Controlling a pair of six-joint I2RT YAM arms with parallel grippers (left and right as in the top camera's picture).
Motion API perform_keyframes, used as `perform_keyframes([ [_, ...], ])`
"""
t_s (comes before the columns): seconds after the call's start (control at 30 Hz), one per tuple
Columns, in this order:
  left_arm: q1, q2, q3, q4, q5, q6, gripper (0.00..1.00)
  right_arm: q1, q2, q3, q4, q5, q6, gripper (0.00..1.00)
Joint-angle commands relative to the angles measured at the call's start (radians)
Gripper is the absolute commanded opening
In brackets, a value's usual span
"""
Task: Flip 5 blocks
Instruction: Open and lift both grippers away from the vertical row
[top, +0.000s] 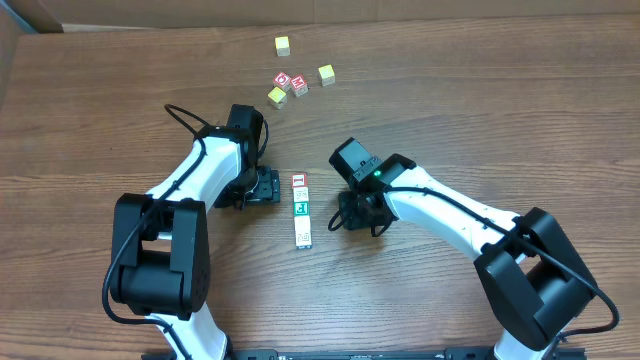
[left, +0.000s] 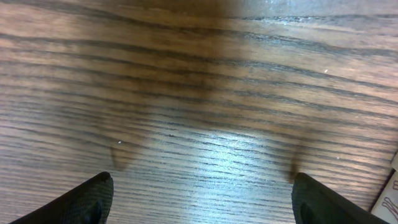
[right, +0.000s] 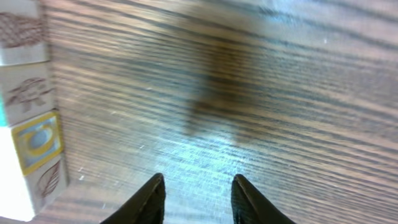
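Observation:
The blocks (top: 301, 209) lie in one straight line at mid-table, several whitish cubes end to end with red and green prints. My left gripper (top: 268, 187) hangs just left of the line's far end. In its wrist view the left gripper (left: 202, 180) is open wide over bare wood, with the corner of a block (left: 388, 196) at the lower right. My right gripper (top: 345, 212) is just right of the line. Its wrist view shows the right gripper (right: 198, 180) open by a narrow gap, nothing in it, and the blocks (right: 28, 93) along the left edge.
At the far side of the table lie loose cubes: yellow ones (top: 283, 45), (top: 326, 74), (top: 277, 96) and two red-faced ones (top: 283, 80), (top: 299, 87). Both arms reach in from the near edge, one on each side of the line.

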Motion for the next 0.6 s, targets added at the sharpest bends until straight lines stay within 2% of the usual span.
perform_keyframes([
  [0.0,0.0,-0.092,0.001,-0.005,0.001,-0.049,0.83,0.0,-0.054,0.034,-0.025,0.008,-0.082,0.33],
  [0.2,0.001,-0.292,0.001,-0.048,0.008,-0.071,0.84,0.011,-0.072,0.034,-0.059,-0.038,-0.082,0.36],
  [0.4,0.003,-0.431,0.001,-0.1,0.005,-0.073,0.91,0.065,-0.072,0.034,-0.051,-0.052,-0.129,0.48],
  [0.43,0.003,-0.443,0.001,-0.1,0.003,-0.074,0.93,0.081,-0.072,0.034,-0.051,-0.051,-0.156,0.53],
  [0.47,0.003,-0.45,0.001,-0.1,-0.003,-0.078,1.0,0.096,-0.072,0.034,-0.052,-0.05,-0.181,0.63],
  [0.57,0.003,-0.453,0.001,-0.095,-0.032,-0.084,1.0,0.136,-0.072,0.034,-0.052,-0.016,-0.209,0.82],
])
